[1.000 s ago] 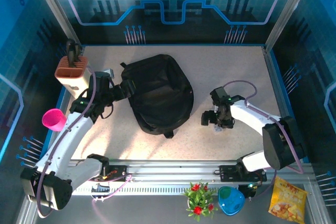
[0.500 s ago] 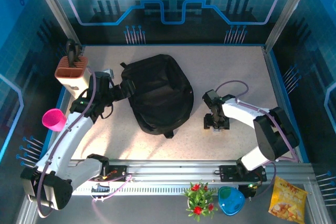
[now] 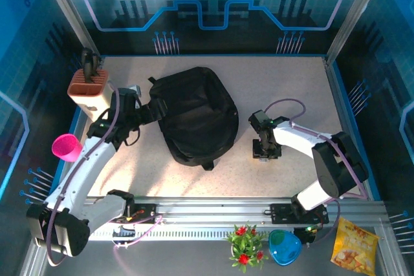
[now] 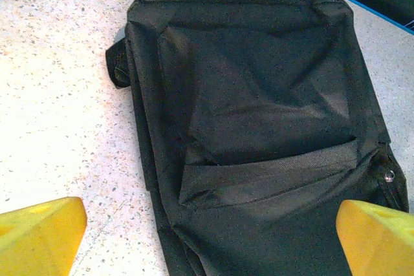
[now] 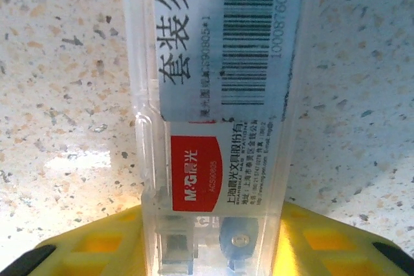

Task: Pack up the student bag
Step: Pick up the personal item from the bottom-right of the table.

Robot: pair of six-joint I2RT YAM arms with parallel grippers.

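1. The student bag (image 3: 197, 117) is laid flat on the table (image 3: 291, 82), left of the centre. It is black, and its rounded end is turned toward the arms' bases.
2. In the left wrist view, the student bag (image 4: 259, 127) is seen with a pocket flap across its front and a zip pull at its right edge. What it contains cannot be told.
3. The left gripper (image 3: 154, 106) is held over the bag's left edge. In its own view the left gripper (image 4: 207, 240) is spread wide, with nothing grasped.
4. The right gripper (image 3: 266, 151) is lowered to the table, right of the bag and apart from it.
5. In the right wrist view, the right gripper (image 5: 213, 244) is clamped on a clear plastic case (image 5: 213, 95) that lies on the table. One yellow pad (image 5: 103, 244) is pressed against each long side.
6. The case carries a barcode label and a red label. Small grey parts are seen through its wall; they cannot be identified.
7. A tan holder (image 3: 90, 87) is placed at the table's left edge, with dark handles (image 3: 89, 61) standing in it.
8. A pink cup (image 3: 66, 147) is placed nearer, off the table's left edge.
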